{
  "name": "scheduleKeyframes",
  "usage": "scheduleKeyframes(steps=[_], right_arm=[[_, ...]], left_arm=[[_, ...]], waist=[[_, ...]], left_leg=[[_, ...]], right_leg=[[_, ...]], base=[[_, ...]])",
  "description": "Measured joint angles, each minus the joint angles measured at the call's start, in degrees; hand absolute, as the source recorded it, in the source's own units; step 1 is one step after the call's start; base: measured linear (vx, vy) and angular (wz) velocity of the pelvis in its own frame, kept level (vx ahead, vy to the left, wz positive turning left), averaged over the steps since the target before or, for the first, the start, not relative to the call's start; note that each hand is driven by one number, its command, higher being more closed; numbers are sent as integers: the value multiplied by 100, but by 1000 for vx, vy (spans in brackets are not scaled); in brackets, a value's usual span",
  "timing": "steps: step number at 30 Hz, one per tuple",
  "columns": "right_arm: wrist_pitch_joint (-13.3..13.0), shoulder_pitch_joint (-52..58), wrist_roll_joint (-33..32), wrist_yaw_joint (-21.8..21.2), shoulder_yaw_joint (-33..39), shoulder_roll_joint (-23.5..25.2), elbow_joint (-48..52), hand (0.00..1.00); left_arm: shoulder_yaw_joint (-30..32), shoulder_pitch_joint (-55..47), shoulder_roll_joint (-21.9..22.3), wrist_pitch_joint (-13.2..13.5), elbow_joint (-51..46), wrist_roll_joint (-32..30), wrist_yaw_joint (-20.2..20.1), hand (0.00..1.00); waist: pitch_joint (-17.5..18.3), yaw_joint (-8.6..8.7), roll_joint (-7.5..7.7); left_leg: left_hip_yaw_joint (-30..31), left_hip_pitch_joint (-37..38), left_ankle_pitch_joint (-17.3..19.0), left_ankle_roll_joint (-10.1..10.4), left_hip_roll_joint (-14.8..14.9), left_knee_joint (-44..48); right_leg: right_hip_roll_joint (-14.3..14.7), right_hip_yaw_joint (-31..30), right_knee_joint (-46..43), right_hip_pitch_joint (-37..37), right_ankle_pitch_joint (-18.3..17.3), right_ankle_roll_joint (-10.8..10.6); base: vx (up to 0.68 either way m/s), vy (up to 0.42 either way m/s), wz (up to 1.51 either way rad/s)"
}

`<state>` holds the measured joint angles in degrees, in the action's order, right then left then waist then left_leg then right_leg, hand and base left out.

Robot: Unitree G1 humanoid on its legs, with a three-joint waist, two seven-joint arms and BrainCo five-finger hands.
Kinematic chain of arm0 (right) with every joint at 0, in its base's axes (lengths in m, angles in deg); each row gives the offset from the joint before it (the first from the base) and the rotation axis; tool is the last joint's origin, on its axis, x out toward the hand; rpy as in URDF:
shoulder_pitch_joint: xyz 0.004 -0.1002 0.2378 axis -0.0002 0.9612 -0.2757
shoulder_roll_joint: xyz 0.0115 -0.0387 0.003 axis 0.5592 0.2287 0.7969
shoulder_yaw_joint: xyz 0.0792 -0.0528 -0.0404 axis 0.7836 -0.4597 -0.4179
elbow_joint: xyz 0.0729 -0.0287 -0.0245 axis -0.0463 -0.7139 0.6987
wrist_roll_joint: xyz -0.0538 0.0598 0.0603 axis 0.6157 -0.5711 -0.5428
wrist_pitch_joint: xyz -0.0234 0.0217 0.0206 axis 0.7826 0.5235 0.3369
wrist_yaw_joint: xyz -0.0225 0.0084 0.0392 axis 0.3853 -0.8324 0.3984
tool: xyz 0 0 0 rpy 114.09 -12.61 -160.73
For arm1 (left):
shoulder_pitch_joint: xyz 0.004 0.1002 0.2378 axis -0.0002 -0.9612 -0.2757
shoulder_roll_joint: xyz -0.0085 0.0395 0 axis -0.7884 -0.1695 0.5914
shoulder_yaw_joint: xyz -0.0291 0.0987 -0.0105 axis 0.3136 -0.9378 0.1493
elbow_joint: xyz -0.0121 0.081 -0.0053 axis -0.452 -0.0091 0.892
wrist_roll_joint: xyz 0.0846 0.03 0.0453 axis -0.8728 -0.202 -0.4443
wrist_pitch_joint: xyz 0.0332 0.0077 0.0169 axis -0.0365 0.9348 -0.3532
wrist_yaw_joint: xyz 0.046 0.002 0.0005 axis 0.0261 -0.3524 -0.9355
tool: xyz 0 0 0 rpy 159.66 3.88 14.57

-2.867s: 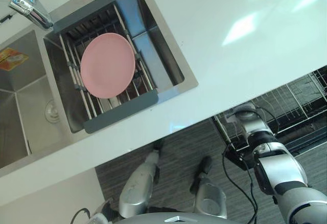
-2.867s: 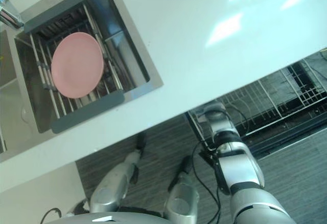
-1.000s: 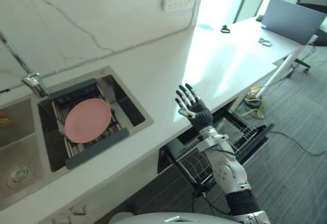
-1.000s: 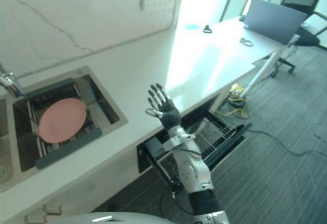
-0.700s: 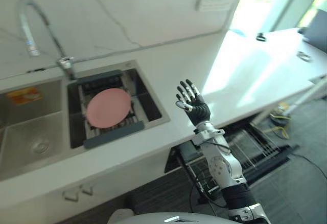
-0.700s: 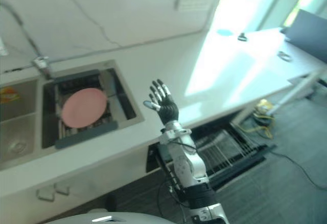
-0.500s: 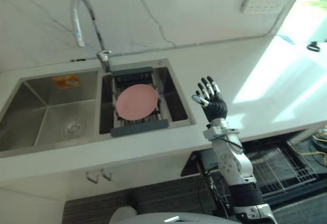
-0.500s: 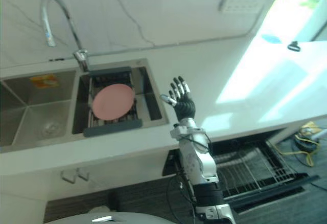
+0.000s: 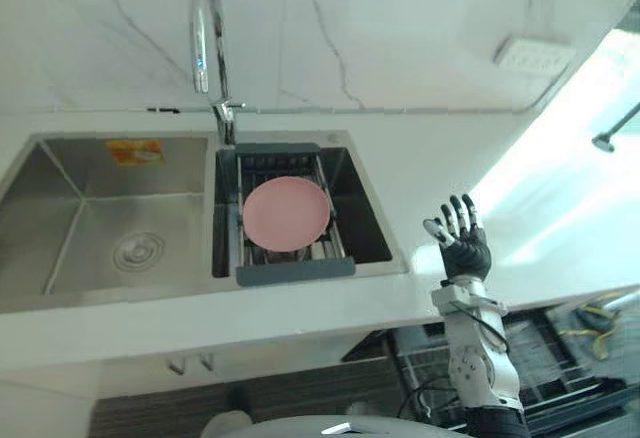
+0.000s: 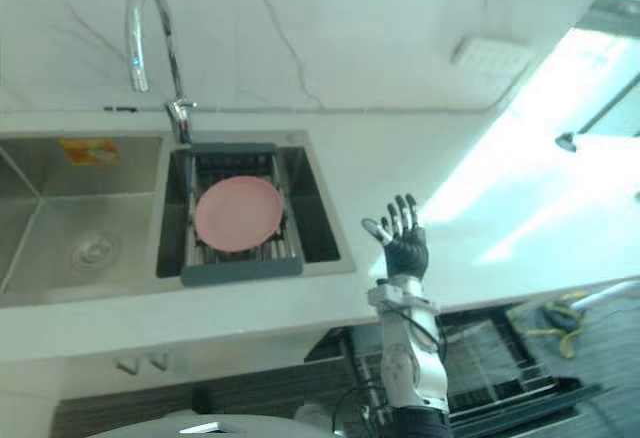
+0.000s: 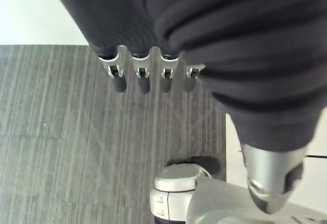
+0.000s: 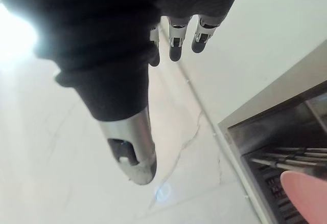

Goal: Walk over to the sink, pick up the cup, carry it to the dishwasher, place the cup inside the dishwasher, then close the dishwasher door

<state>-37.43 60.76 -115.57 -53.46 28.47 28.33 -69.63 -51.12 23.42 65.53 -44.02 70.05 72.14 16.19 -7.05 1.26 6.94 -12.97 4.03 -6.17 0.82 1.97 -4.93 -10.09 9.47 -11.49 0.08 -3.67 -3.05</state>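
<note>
The right robot hand [image 9: 465, 251] is raised over the near edge of the tabletop [image 9: 450, 163], right of the sink [image 9: 60, 220], fingers spread and empty, the left robot hand [image 11: 142, 78] hangs released above the floor [image 11: 61, 132], a pink plate [image 9: 286, 214] lies on the rack in the sink's right basin, and the dishwasher [image 10: 492, 356] stands open below the tabletop.

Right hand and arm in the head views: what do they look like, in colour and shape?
The right hand has slim silver fingers with dark tips, and a dark ribbed cover over its back and wrist. Below it, the forearm is a rounded silver-grey shell with a dark band lower down. The left hand looks alike in its wrist view.
</note>
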Motion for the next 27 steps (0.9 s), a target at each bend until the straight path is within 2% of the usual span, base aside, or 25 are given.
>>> scheduleKeyframes(steps=[1,2,3,4,10,13,16,20,22,27], right_arm=[[-70,-57,-3,7,40,2,24,0],[-77,-75,-4,16,63,-15,65,0],[-84,-118,-4,20,71,-106,169,0],[-43,-440,1,-119,226,-226,-154,0],[-43,-439,0,-113,226,-226,-152,0],[-28,-440,-4,-104,223,-226,-105,0],[132,-452,-6,-97,129,-227,-86,0],[268,-452,3,-163,-161,-241,101,0],[318,-503,32,-306,-304,-307,302,0],[452,-818,559,-639,-429,-651,384,0]], left_arm=[[35,2,-29,-42,27,84,21,0],[34,-12,-4,-58,36,137,22,0],[37,-20,117,-84,40,289,28,0],[220,35,316,-271,97,481,20,0],[220,36,314,-271,96,498,-2,0],[214,36,308,-273,83,709,-129,0],[157,32,304,-291,78,1247,-269,0],[-209,29,248,-132,-37,1270,-348,0],[-463,38,145,-122,-189,1217,-373,0],[-530,184,113,-99,-351,1228,-396,0]], waist=[[5,4,46],[27,-18,-4],[79,-28,-150],[302,-66,-468],[291,-69,-486],[285,-79,-514],[273,-120,-551],[271,-142,-551],[267,-124,-542],[250,-125,-496]], left_leg=[[42,97,34,44,-62,-2],[39,118,44,60,-52,-3],[33,121,51,82,-15,-4],[-99,202,332,189,73,-5],[-7,207,314,161,64,-3],[44,208,306,162,64,-1],[33,207,312,179,84,3],[-89,208,342,222,103,36],[-173,209,355,233,103,37],[-281,209,370,231,100,38]], right_leg=[[-70,-97,-43,5,104,-414],[-48,-89,6,13,40,-387],[32,-87,126,15,-2,-354],[216,-108,1146,514,399,-357],[215,-63,1172,587,405,-366],[208,15,1206,610,411,-374],[213,5,1238,605,435,-385],[240,-118,1391,573,533,-397],[247,-202,1499,566,593,-399],[233,-241,1620,543,652,-442]], base=[[76,-131,12],[112,-120,6],[73,-45,-5],[43,-25,-5],[-2,0,3],[-19,-2,11],[-5,-3,-2],[-17,-3,-19],[-19,-1,-23],[-16,1,-13]])
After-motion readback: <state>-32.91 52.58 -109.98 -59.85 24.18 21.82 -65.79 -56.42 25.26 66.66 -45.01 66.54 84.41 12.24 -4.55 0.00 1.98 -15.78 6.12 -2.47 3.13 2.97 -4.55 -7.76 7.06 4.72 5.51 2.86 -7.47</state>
